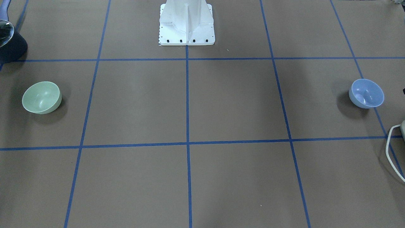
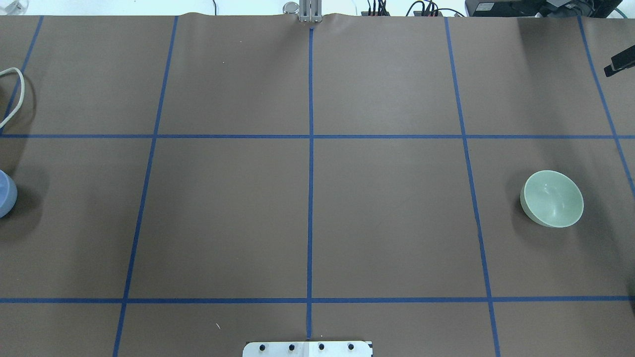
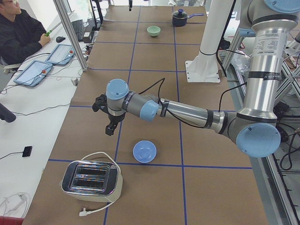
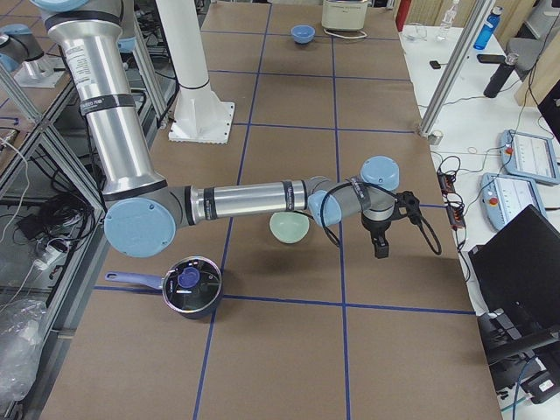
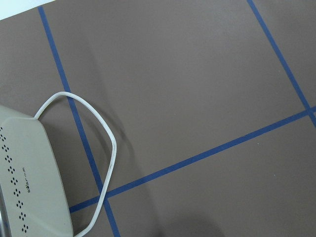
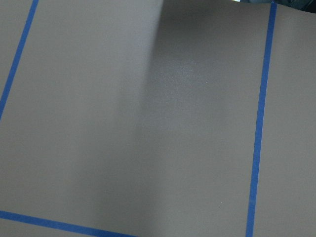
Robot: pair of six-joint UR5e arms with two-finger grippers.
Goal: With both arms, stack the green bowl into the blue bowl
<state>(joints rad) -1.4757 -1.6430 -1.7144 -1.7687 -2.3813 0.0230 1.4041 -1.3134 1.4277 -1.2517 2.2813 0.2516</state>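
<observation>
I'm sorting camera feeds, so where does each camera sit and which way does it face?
Front-facing: across the table, facing the robot; only its white pedestal base shows.
Overhead: behind the robot, looking forward and down; only that base's edge.
Exterior left: table's left end, looking along it; left arm near.
Exterior right: opposite end; right arm near.
Left wrist: down at a beige toaster; no body.
Right wrist: down at taped tabletop; no body.
Shared: front-facing and overhead both show the round mint-green bowl and round pale-blue bowl.

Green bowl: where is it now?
In the overhead view the green bowl sits at far right, opposite the blue bowl at far left.
</observation>
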